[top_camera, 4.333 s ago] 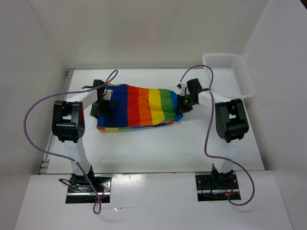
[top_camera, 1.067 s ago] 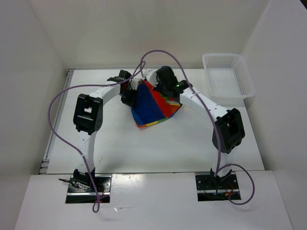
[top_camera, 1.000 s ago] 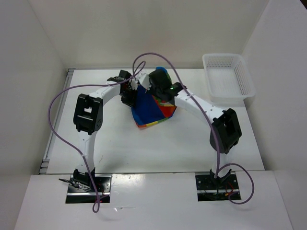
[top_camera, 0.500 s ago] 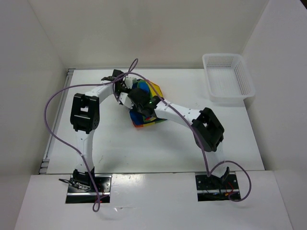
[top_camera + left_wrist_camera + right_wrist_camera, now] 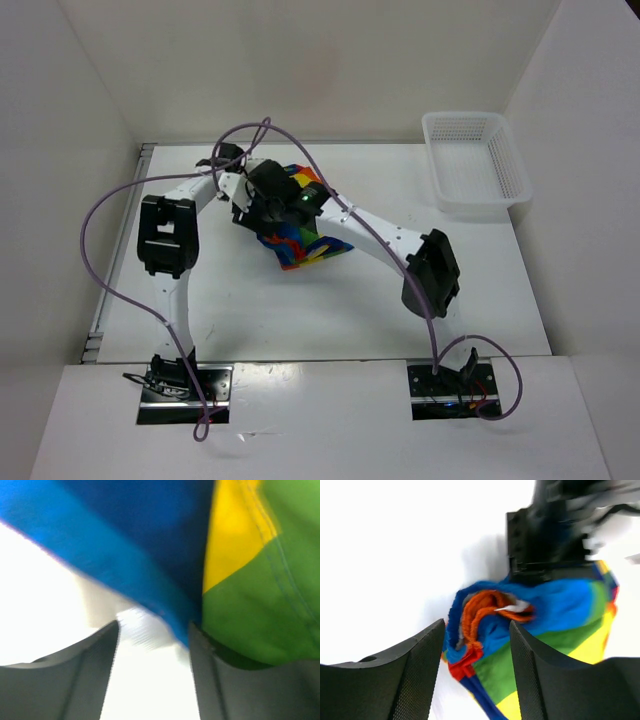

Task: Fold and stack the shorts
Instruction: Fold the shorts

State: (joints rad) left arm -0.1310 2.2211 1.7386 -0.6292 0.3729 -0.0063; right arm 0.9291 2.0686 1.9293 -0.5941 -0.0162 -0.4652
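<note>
Since a half-second earlier, the right gripper (image 5: 476, 625) had swung farther left, hovering above the rainbow shorts (image 5: 310, 245). Both grippers' fingers stood apart, seemingly clamping nothing.

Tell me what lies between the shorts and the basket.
In the top view, the right arm's white link crosses beside the shorts; beyond it, bare table up to the basket.

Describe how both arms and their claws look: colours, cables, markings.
Left arm and right arm: white links, boxy black joint housings, a looping purple cable on each. A green light glows near the right wrist. Left claw and right claw have dark grey fingers.
</note>
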